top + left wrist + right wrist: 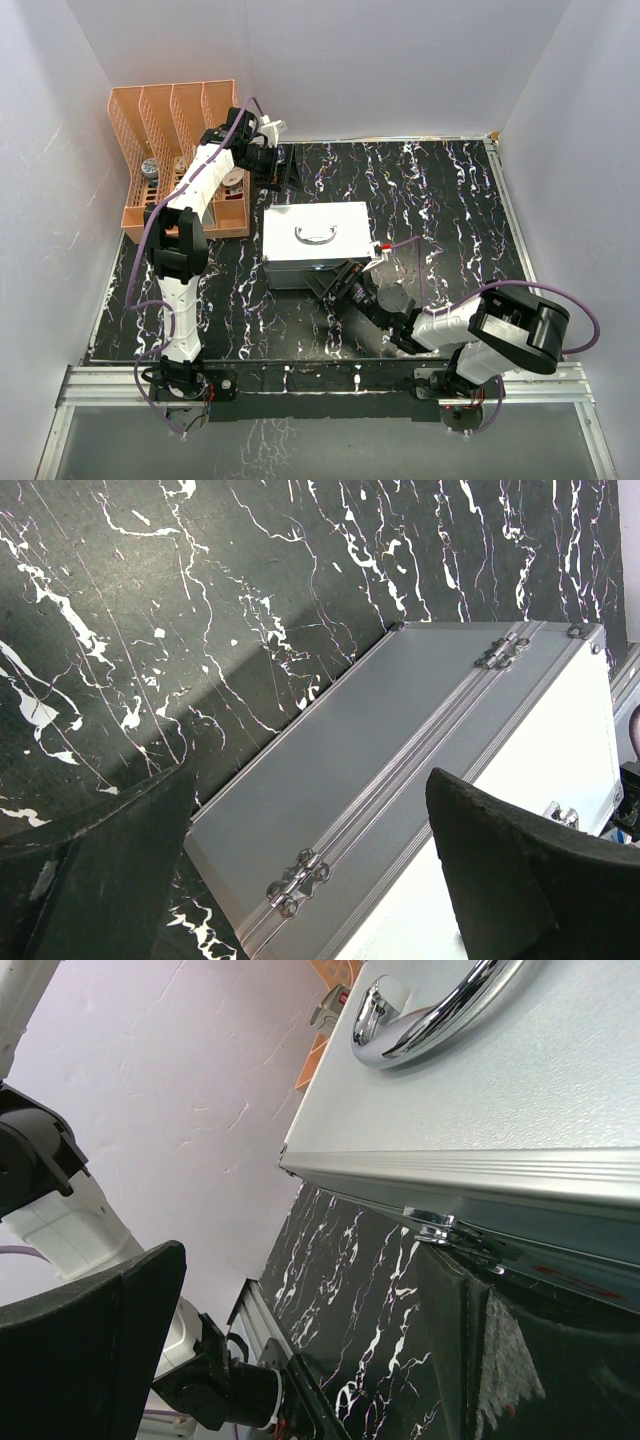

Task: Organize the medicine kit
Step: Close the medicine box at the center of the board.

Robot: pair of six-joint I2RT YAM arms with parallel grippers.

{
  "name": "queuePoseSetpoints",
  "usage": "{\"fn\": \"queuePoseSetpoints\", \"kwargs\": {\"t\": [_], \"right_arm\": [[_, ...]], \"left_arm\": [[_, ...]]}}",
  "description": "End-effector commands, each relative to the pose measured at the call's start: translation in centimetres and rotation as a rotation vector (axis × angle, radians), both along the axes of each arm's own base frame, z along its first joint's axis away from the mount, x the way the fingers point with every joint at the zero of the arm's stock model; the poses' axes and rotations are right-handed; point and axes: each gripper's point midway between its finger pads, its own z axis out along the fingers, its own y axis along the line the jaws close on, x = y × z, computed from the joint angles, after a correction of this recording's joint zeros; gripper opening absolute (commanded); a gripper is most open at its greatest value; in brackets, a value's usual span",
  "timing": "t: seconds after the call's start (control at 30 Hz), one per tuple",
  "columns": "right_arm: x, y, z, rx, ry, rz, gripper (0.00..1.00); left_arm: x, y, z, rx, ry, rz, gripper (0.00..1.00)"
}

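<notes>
The medicine kit (315, 245) is a silver-grey metal case in the middle of the table, lid shut, with a chrome handle (315, 235) on top. My left gripper (278, 170) hovers open behind the case; the left wrist view shows the case's rear side (400, 740) and a hinge (297, 880) between the spread fingers (100, 870). My right gripper (335, 283) is open at the case's front side. In the right wrist view one finger (520, 1350) sits just under the chrome latch (440, 1228), with the lid and handle (440, 1005) above.
An orange slotted organizer (180, 160) holding several small items stands at the back left, beside my left arm. White walls close in the table on three sides. The black marbled tabletop (450, 200) lies to the right of the case.
</notes>
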Motion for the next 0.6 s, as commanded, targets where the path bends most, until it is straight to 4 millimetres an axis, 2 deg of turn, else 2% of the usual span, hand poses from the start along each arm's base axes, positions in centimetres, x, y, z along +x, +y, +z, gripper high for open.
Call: {"fn": "queuePoseSetpoints", "kwargs": {"t": [0.0,0.33,0.57], "right_arm": [[1.28,-0.81,2.87,0.068,-0.055,-0.066,0.98],[1.85,-1.78,3.05,0.06,-0.062,-0.106,0.98],[1.94,-1.31,3.19,0.055,-0.069,-0.092,0.98]], "left_arm": [[-0.67,-0.21,2.88,-0.019,-0.043,-0.016,0.97],[-0.94,-0.1,2.92,-0.018,-0.042,-0.019,0.97],[-1.09,-0.19,3.0,-0.022,-0.039,-0.025,0.97]]}}
